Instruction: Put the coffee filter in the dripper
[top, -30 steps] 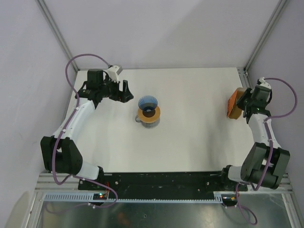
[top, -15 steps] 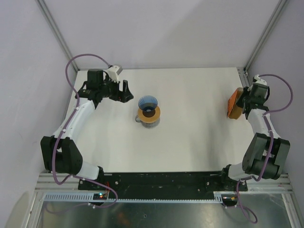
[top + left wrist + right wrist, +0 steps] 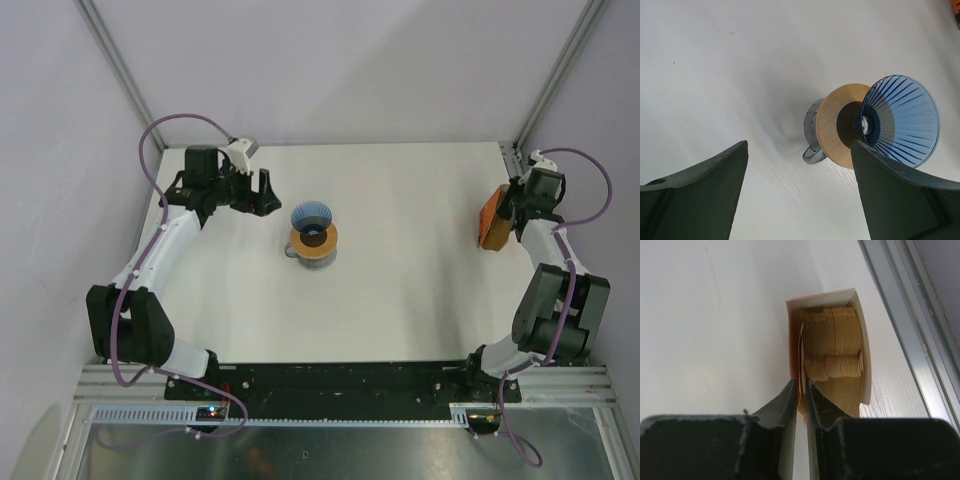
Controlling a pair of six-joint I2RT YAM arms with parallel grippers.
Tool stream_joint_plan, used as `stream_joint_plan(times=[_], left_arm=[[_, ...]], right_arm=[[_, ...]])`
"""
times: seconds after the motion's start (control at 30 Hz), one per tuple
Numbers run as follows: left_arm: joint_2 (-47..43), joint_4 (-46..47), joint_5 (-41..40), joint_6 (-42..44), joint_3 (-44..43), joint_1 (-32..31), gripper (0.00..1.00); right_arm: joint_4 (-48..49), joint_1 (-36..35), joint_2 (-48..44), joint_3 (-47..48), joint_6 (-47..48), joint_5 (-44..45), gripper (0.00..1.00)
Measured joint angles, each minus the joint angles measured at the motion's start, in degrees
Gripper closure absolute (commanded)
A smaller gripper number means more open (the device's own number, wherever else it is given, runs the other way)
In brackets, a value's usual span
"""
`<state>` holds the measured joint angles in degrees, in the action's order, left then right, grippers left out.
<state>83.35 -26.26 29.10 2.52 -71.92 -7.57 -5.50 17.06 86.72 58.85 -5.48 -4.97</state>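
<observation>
Apparently at the picking stage, judging from the layout. At the far right of the overhead view, right gripper [image 3: 801, 384] nosed up against an open carton [image 3: 865, 365] of stacked filters [image 3: 832, 352], hard by the metal frame rail [image 3: 900, 315]. Jaws there nearly together, only a slim gap between them, with the near edge of the foremost coffee filter [image 3: 800, 360] standing in that gap. Impossible to tell whether the paper is pressed firmly, or whether caught alone or together with the carton's left wall. Sheet on edge, long axis running straight away from the jaws up the wrist view, so in line with the reach.

Well apart from that, across the surface [image 3: 420, 290] and left of centre in the overhead view: dripper [image 3: 312, 216], seated over the dark centre hole of an amber disc [image 3: 837, 125] on a glass jug [image 3: 811, 132]. Mouth open to the overhead camera, no paper inside. Left gripper [image 3: 267, 193] just beside it on the left, jaws wide apart and holding nothing, by far the nearer of the two to the cone.

Probably next: lift one sheet clear of the stack, then carry it leftward across most of the surface to the blue cone. Worth watching for a second sheet or the carton dragging along, and for thin paper buckling in so narrow a pinch.
</observation>
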Motion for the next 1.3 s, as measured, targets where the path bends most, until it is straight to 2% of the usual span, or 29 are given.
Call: stream_joint_plan(times=[0.13,0.37,1.3], left_arm=[[0.0,0.0,0.0,0.0,0.0,0.0,0.13],[0.0,0.0,0.3,-0.1,0.0,0.0,0.13],[0.0,0.0,2.6,-0.6,0.0,0.0,0.12]], right_arm=[[0.1,-0.3,0.6,1.1,0.3,0.0,0.9],[0.1,-0.9,1.4,1.6,0.7,0.2,0.92],[-0.3,-0.7,1.1,2.5,2.5,3.0,0.86]])
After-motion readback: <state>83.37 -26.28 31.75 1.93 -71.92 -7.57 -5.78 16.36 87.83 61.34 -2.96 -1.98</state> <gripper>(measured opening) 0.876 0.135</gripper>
